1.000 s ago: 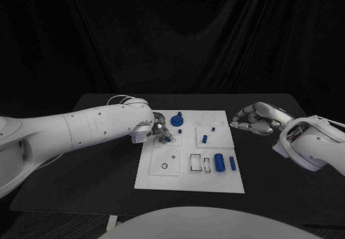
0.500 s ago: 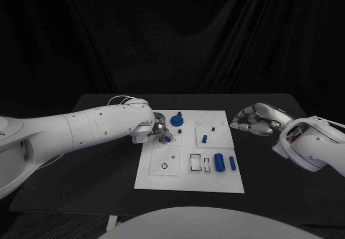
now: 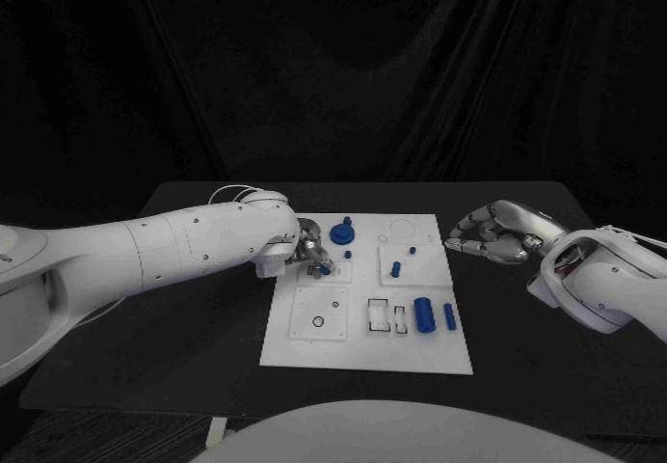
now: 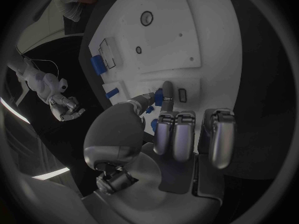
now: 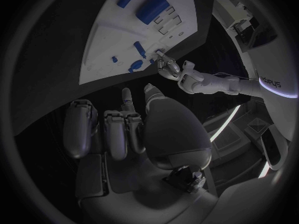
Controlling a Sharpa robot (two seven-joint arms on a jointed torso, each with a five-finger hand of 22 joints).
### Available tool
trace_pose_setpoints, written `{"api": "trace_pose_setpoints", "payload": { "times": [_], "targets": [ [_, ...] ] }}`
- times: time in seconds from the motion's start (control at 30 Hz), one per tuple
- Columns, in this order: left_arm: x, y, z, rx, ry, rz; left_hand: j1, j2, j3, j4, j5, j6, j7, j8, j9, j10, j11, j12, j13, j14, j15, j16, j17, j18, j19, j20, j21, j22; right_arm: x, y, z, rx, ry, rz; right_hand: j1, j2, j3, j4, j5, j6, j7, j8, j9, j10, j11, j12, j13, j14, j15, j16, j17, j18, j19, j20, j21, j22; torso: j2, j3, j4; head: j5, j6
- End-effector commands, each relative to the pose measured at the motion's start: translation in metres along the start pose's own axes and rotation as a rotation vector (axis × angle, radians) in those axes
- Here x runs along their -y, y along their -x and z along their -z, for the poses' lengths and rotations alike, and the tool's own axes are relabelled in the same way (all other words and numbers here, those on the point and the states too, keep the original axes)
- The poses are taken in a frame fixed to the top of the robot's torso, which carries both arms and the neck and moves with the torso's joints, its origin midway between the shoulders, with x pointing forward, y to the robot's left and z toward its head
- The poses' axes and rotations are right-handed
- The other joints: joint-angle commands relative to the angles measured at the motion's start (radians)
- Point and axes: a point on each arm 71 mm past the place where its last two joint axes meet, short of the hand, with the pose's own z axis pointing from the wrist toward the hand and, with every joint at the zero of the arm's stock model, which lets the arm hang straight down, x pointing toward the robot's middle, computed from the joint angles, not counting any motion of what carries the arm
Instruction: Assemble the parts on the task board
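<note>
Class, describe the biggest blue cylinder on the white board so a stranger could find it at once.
Find the white task board on the black table. In its near right part, beside rectangular slots, lies the thick blue cylinder. The slimmer cylinder beside it is plainly narrower.

— What lies on the table?

— A white task board (image 3: 364,342), flat, in the middle. A big blue cylinder (image 3: 424,314) and a thinner blue pin (image 3: 449,313) lie side by side near its right edge.

— And further back?

— A blue knob (image 3: 343,231) stands upright at the far side. Small blue pegs (image 3: 396,267) stand near the middle.
</note>
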Motion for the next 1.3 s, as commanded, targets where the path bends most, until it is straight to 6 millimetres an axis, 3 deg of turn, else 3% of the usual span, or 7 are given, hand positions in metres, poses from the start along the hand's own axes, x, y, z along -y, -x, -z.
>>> {"api": "trace_pose_setpoints", "payload": {
  "times": [0.03,0.07,0.23,0.53,0.9,1.03,1.3],
  "targets": [
    [0.0027,-0.0049,-0.0011,-0.032,-0.012,-0.008,-0.021,-0.002,-0.024,0.021,-0.024,0.002,-0.001,-0.005,0.001,0.099,0.000,0.003,0.263,0.103,0.008,0.003,0.263,0.010,0.054,0.005,-0.004,0.240,0.0016,-0.0016,0.0001,-0.010,-0.019,0.001,0.010,0.000,0.000,-0.006,0.003,0.007,-0.002,0.004,-0.001,0.103,0.007,0.001,0.263,0.099,0.009,-0.004,0.250,0.020,0.002,0.008,-0.004,0.183,0.000,-0.0002,-0.0001,0.001,0.000],
    [0.0028,-0.0051,-0.0011,-0.033,-0.011,-0.009,-0.028,0.000,-0.040,0.032,-0.048,0.003,-0.001,-0.007,0.001,0.099,0.000,0.003,0.263,0.103,0.008,0.003,0.263,0.010,0.054,0.005,-0.004,0.240,0.0016,-0.0017,0.0000,-0.010,-0.019,0.001,0.010,0.000,0.000,-0.006,0.003,0.007,-0.002,0.004,-0.001,0.103,0.007,0.001,0.263,0.099,0.009,-0.004,0.250,0.020,0.002,0.008,-0.004,0.183,0.000,0.0000,-0.0001,0.002,0.000],
    [0.0028,-0.0056,-0.0013,-0.038,-0.008,-0.012,-0.037,0.004,-0.082,0.059,-0.097,0.007,-0.001,-0.015,0.000,0.099,0.000,0.003,0.263,0.103,0.008,0.003,0.263,0.011,0.053,0.005,-0.006,0.240,0.0014,-0.0023,-0.0004,-0.013,-0.019,0.001,0.011,0.000,0.000,-0.006,0.004,0.007,-0.002,0.004,-0.002,0.103,0.007,0.001,0.263,0.099,0.009,-0.004,0.249,0.021,0.001,0.008,-0.005,0.182,0.000,-0.0001,0.0001,0.003,0.000],
    [0.0012,-0.0052,-0.0018,-0.041,0.001,-0.012,-0.068,0.011,-0.158,0.120,-0.149,0.015,0.002,-0.028,-0.004,0.099,0.003,0.003,0.263,0.103,0.011,0.003,0.263,0.011,0.052,0.007,-0.009,0.240,0.0017,-0.0026,-0.0003,-0.016,-0.021,0.001,0.020,0.001,0.002,-0.010,0.018,0.007,-0.001,0.004,-0.003,0.103,0.008,0.001,0.263,0.099,0.009,-0.004,0.249,0.021,0.001,0.008,-0.006,0.182,0.000,0.0000,-0.0001,0.003,0.000],
    [0.0013,-0.0052,-0.0027,-0.045,0.006,-0.015,-0.093,0.023,-0.212,0.172,-0.180,0.020,0.004,-0.037,-0.006,0.099,0.005,0.003,0.263,0.103,0.012,0.003,0.263,0.012,0.051,0.009,-0.011,0.240,0.0018,-0.0028,-0.0002,-0.017,-0.021,0.001,0.023,0.001,0.003,-0.010,0.028,0.007,-0.001,0.004,-0.005,0.103,0.008,0.001,0.263,0.099,0.009,-0.004,0.249,0.021,0.001,0.009,-0.007,0.182,0.000,0.0001,0.0001,0.003,0.000],
    [0.0012,-0.0049,-0.0030,-0.044,0.007,-0.014,-0.113,0.029,-0.251,0.209,-0.214,0.024,0.005,-0.041,-0.005,0.099,0.006,0.003,0.263,0.103,0.013,0.003,0.263,0.012,0.051,0.010,-0.012,0.240,0.0019,-0.0028,-0.0003,-0.017,-0.021,0.001,0.023,0.001,0.003,-0.010,0.030,0.007,-0.001,0.004,-0.005,0.103,0.008,0.001,0.263,0.099,0.009,-0.004,0.249,0.021,0.001,0.009,-0.008,0.182,0.000,-0.0002,-0.0002,0.004,0.000],
    [0.0006,-0.0042,-0.0034,-0.034,0.006,-0.008,-0.125,0.044,-0.268,0.230,-0.221,0.025,0.006,-0.044,-0.004,0.099,0.007,0.003,0.263,0.103,0.014,0.003,0.263,0.012,0.050,0.010,-0.013,0.240,0.0022,-0.0027,-0.0001,-0.016,-0.021,0.001,0.025,0.002,0.004,-0.010,0.035,0.007,-0.001,0.004,-0.005,0.103,0.008,0.001,0.263,0.099,0.010,-0.004,0.249,0.021,0.001,0.009,-0.007,0.182,0.000,-0.0001,0.0000,0.004,0.000]
  ]
}}
